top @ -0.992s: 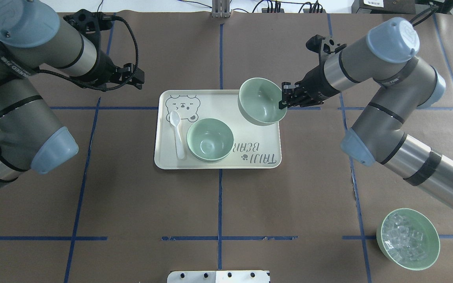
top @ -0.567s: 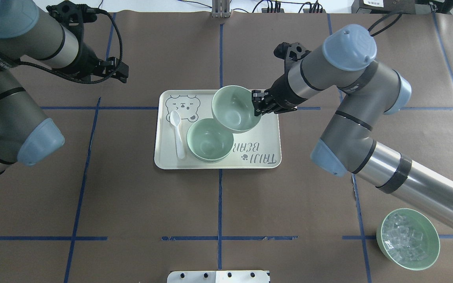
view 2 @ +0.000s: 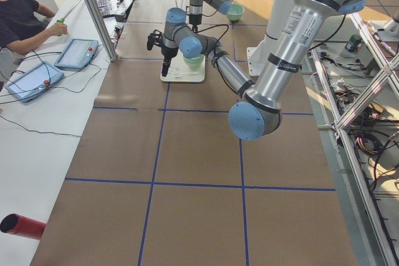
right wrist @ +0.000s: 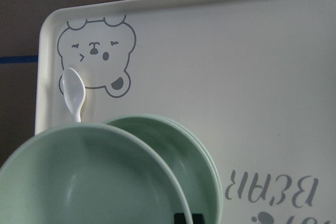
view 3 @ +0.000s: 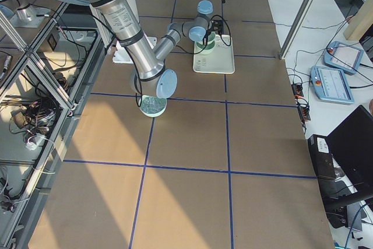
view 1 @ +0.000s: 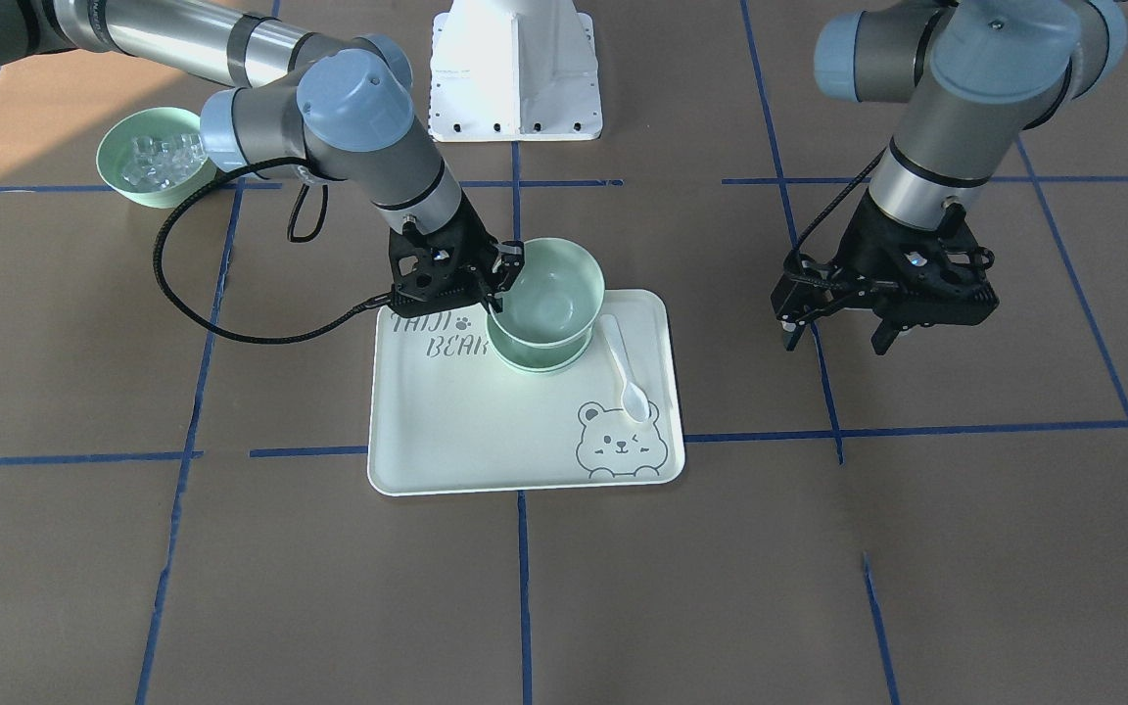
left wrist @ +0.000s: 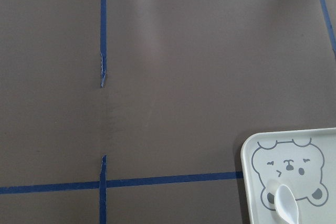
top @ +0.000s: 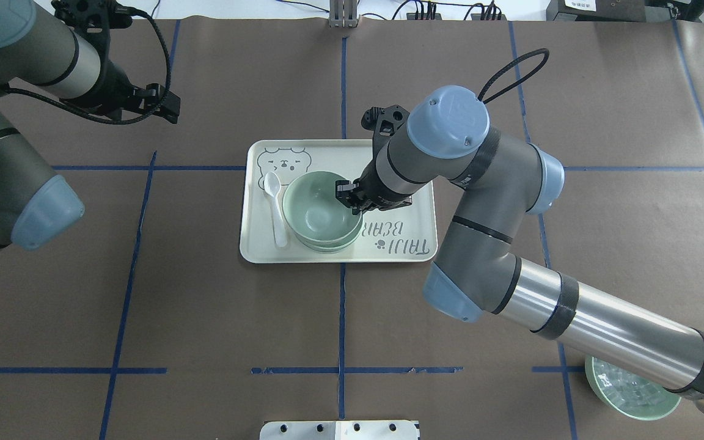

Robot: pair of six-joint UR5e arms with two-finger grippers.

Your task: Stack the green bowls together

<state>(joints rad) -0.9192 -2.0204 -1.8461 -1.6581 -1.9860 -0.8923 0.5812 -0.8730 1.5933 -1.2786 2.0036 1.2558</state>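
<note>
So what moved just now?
The right claw, still gripping its bowl, carried it left and nearer the robot, from the far corner of the tray to over the stack. The left claw pulled further left and away. Tray, stack, spoon and ice bowl stayed put.

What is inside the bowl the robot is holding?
Nothing, it is empty: the green bowl shows a plain, bare inside from overhead, with the right end effector pinching its rim.
</note>
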